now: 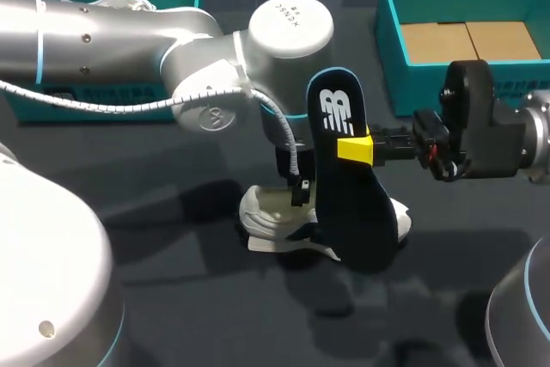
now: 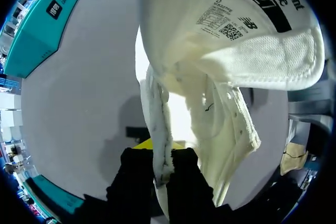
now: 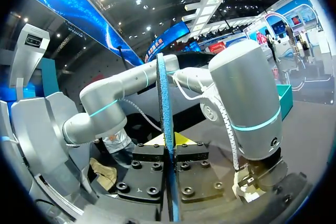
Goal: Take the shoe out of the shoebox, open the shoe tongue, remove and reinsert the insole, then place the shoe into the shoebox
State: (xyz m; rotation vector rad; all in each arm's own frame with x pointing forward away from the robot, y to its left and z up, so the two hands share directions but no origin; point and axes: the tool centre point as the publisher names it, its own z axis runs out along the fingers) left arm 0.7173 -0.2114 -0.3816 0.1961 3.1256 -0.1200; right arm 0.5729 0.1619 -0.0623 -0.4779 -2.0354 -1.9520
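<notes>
My left fingers [image 2: 160, 153] are clamped on the white shoe [image 2: 210, 51], its side wall pinched between them, the rest ahead of them. The shoe sits on the dark tabletop [image 1: 172, 298]. My right fingers [image 1: 355, 149] are clamped on the dark insole [image 1: 352, 195], held upright between them. Its lower end is by the shoe; I can't tell if they touch. The teal shoebox [image 1: 391, 49] is behind the right fingers, apart from the shoe.

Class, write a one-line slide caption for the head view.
Right gripper holds the dark insole over the white shoe, which the left gripper grips on the table.
</notes>
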